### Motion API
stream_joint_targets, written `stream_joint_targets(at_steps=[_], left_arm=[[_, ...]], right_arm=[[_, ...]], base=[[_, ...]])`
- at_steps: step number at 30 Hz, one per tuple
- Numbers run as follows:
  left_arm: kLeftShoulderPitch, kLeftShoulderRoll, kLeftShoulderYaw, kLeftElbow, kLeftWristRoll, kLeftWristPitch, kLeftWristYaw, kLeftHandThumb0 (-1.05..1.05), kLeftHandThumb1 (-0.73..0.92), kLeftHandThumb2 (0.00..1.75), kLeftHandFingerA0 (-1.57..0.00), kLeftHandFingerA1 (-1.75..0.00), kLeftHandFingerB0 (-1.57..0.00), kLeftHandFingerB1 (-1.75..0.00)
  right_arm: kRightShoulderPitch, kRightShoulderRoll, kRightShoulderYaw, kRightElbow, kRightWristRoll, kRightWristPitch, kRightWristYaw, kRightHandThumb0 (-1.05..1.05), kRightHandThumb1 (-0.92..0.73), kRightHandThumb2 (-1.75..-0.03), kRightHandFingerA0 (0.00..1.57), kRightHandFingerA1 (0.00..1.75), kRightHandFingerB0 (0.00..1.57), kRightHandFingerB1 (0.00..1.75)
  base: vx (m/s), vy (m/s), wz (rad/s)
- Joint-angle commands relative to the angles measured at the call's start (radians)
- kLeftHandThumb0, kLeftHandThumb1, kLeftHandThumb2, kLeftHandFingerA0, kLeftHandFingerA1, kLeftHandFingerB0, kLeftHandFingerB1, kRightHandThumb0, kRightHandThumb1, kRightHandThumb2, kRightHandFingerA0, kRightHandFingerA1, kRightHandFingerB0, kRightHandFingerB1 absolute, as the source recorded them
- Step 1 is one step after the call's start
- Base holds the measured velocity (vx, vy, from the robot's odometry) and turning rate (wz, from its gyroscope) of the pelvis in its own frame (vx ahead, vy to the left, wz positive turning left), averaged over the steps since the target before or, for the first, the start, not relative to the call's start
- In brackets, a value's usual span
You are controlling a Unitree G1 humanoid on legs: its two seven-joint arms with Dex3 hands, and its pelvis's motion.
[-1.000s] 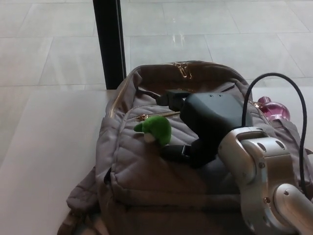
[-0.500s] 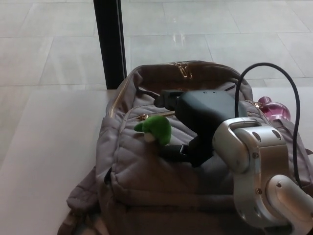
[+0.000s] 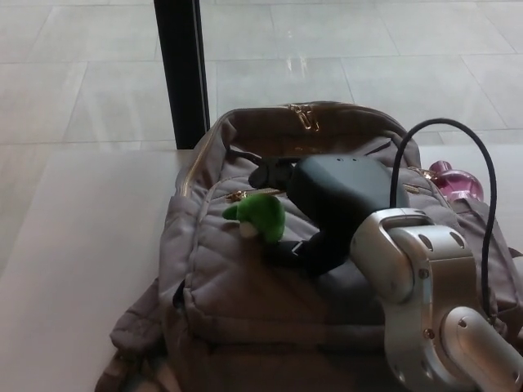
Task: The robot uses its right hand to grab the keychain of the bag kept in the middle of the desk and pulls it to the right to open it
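One table [image 3: 73, 245], pale top, filling the lower frame. One grey quilted bag [image 3: 245, 302] lying flat at centre, top end toward 12 o'clock, base toward 6. Gold zip lines visible: one at the top edge near 12, one across the front pocket just left of centre. Zips look closed from this view; bag contents not visible.

One robot arm in frame: silver forearm [image 3: 425, 294] coming in from 4–5 o'clock, one black cable [image 3: 482, 204] looping over it. Right hand [image 3: 327, 208] sits on the upper middle of the bag, black housing facing the camera. One finger [image 3: 270, 173] sticks out toward 9 o'clock just above the pocket zip; another dark finger shows below, at the lower right edge of the keychain. Fingers are spread either side of the keychain, not clamped on it as far as I can see; the lower one is touching or just beside it, can't tell which. Call it released, nothing held.

One green plush keychain [image 3: 257, 216], hanging off the pocket zip, lying on the bag front at roughly 9 o'clock from the hand.

One pink glossy object [image 3: 454, 181] at 3 o'clock behind the bag's right edge, partly hidden. One dark vertical post [image 3: 181, 73] at 11 o'clock beyond the table.

Left hand not in frame.
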Motion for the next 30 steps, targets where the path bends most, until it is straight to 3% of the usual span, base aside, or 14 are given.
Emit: stream_joint_targets(at_steps=[1, 5, 12, 13, 14, 17, 19, 20, 23, 27, 28, 30], left_arm=[[0.005, 0.006, 0.007, -0.002, -0.014, 0.008, -0.004, -0.79, 0.92, 0.7, -0.77, -0.5, -0.61, -0.45], [0.004, 0.004, 0.007, 0.001, -0.012, 0.0, -0.005, -0.8, 0.92, 0.72, -0.76, -0.51, -0.59, -0.45], [-0.003, 0.002, 0.014, 0.003, -0.02, 0.005, -0.005, -0.81, 0.92, 0.71, -0.75, -0.51, -0.59, -0.45], [-0.008, 0.004, 0.01, 0.003, -0.014, 0.01, -0.001, -0.8, 0.92, 0.72, -0.75, -0.5, -0.59, -0.45], [-0.008, 0.004, 0.009, 0.004, -0.013, 0.011, 0.0, -0.8, 0.92, 0.72, -0.75, -0.5, -0.59, -0.45], [-0.008, 0.004, 0.007, -0.001, -0.01, 0.01, 0.009, -0.78, 0.92, 0.72, -0.77, -0.51, -0.61, -0.46], [-0.008, 0.004, 0.008, -0.002, -0.011, 0.01, 0.008, -0.78, 0.92, 0.72, -0.77, -0.51, -0.61, -0.46], [-0.015, 0.0, 0.018, 0.001, -0.023, 0.025, 0.009, -0.77, 0.92, 0.73, -0.76, -0.52, -0.59, -0.46], [-0.014, 0.0, 0.006, -0.003, -0.006, 0.02, 0.03, -0.76, 0.92, 0.74, -0.79, -0.51, -0.63, -0.46], [-0.014, -0.004, 0.019, -0.001, -0.02, 0.019, 0.022, -0.79, 0.92, 0.78, -0.8, -0.55, -0.61, -0.48], [-0.012, -0.005, 0.02, -0.001, -0.021, 0.016, 0.023, -0.78, 0.92, 0.78, -0.83, -0.56, -0.62, -0.48], [-0.01, -0.004, 0.018, -0.004, -0.019, 0.017, 0.025, -0.76, 0.92, 0.75, -0.82, -0.54, -0.64, -0.46]], right_arm=[[0.036, 0.012, -0.005, 0.014, 0.015, -0.059, -0.068, -0.49, -0.73, -0.61, 0.93, 1.29, 0.42, 0.41], [0.065, 0.023, -0.013, 0.016, 0.028, -0.116, -0.146, -0.34, -0.71, -0.68, 0.89, 1.63, 0.57, 0.5], [0.08, 0.019, -0.027, 0.033, 0.025, -0.153, -0.179, -0.29, -0.72, -0.71, 0.91, 1.7, 0.64, 0.52], [0.078, 0.021, -0.029, 0.035, 0.017, -0.142, -0.175, -0.33, -0.74, -0.68, 0.9, 1.7, 0.77, 0.58], [0.079, 0.021, -0.03, 0.036, 0.016, -0.142, -0.176, -0.33, -0.74, -0.68, 0.9, 1.7, 0.77, 0.58], [0.09, 0.011, -0.037, 0.043, 0.018, -0.154, -0.188, -0.33, -0.65, -0.84, 0.97, 1.72, 0.94, 0.74], [0.092, 0.012, -0.039, 0.045, 0.018, -0.156, -0.192, -0.33, -0.65, -0.84, 0.97, 1.72, 0.94, 0.74], [0.094, 0.014, -0.034, 0.048, -0.01, -0.129, -0.18, -0.39, -0.66, -0.67, 0.95, 1.7, 0.78, 0.82], [0.104, 0.018, -0.037, 0.052, -0.01, -0.138, -0.206, -0.37, -0.69, -0.68, 0.95, 1.72, 0.75, 0.78], [0.121, 0.024, -0.046, 0.055, 0.001, -0.168, -0.262, -0.36, -0.68, -0.83, 0.96, 1.75, 0.77, 0.91], [0.127, 0.032, -0.052, 0.06, 0.009, -0.178, -0.29, -0.34, -0.57, -1.01, 0.98, 1.75, 0.79, 1.16], [0.137, 0.049, -0.061, 0.061, 0.02, -0.189, -0.324, -0.33, -0.59, -1.01, 1.0, 1.75, 0.77, 1.17]], base=[[0.0, 0.0, 0.0], [0.0, 0.0, 0.0], [0.0, 0.0, 0.0], [0.0, 0.0, 0.0], [0.0, 0.0, 0.0], [0.0, 0.0, 0.0], [0.0, 0.0, 0.0], [0.0, 0.0, 0.0], [0.0, 0.0, 0.0], [0.0, 0.0, 0.0], [0.0, 0.0, 0.0], [0.0, 0.0, 0.0]])
